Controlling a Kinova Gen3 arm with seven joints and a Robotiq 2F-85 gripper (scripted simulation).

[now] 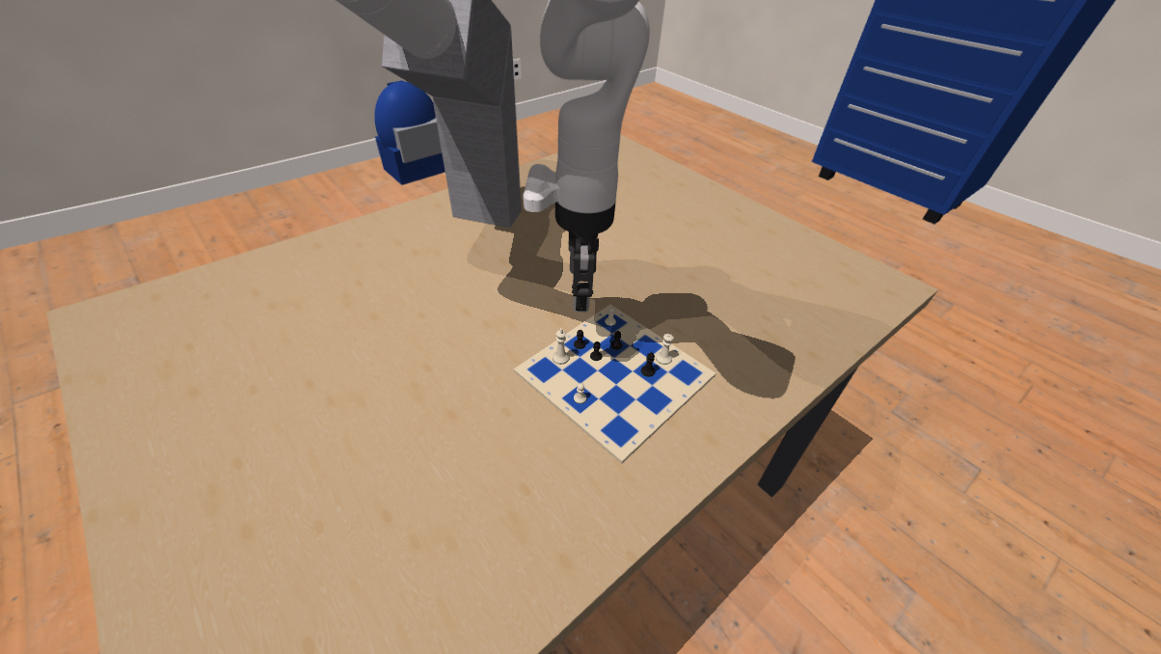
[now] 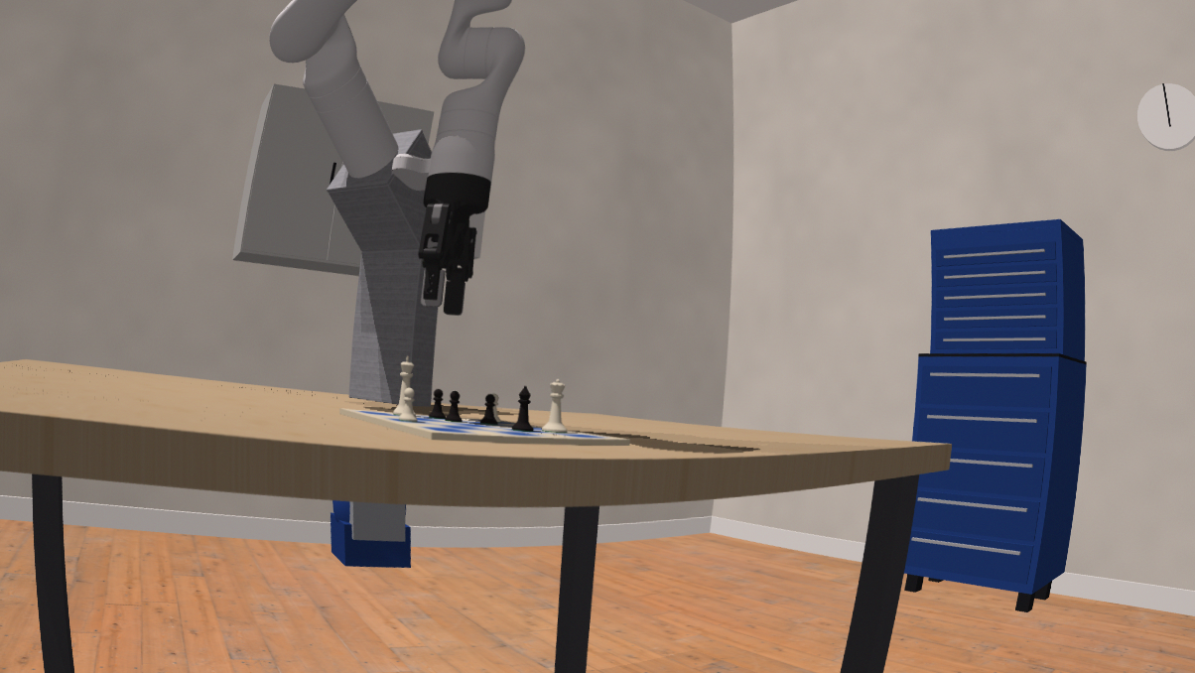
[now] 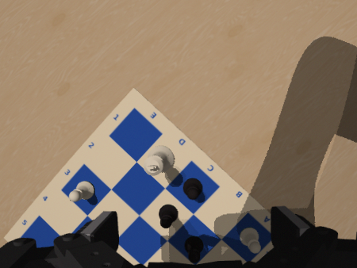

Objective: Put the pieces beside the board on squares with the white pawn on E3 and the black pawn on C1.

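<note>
The small blue-and-cream board (image 1: 623,452) (image 2: 589,438) (image 3: 132,98) lies on the table, right of centre. The white pawn (image 1: 580,395) (image 2: 408,404) (image 3: 82,190) stands upright on blue E3. The black pawn (image 1: 580,340) (image 2: 437,403) (image 3: 192,187) stands upright on blue C1. My gripper (image 1: 581,305) (image 2: 448,306) (image 3: 193,226) is open and empty. It hangs well above the board's far corner, clear of all pieces. A white piece (image 1: 560,344) (image 3: 159,159) stands on D1, and two more black pieces (image 3: 168,214) (image 3: 193,246) stand on C2 and B2. The gripper body hides the board's near part in the wrist view.
A black piece (image 1: 648,364) and a white piece (image 1: 665,347) stand near the board's right side. The grey robot pedestal (image 1: 479,146) rises behind the board. A blue drawer cabinet (image 1: 933,97) (image 2: 995,401) stands off the table to the right. The table edge (image 1: 812,390) is close to the board.
</note>
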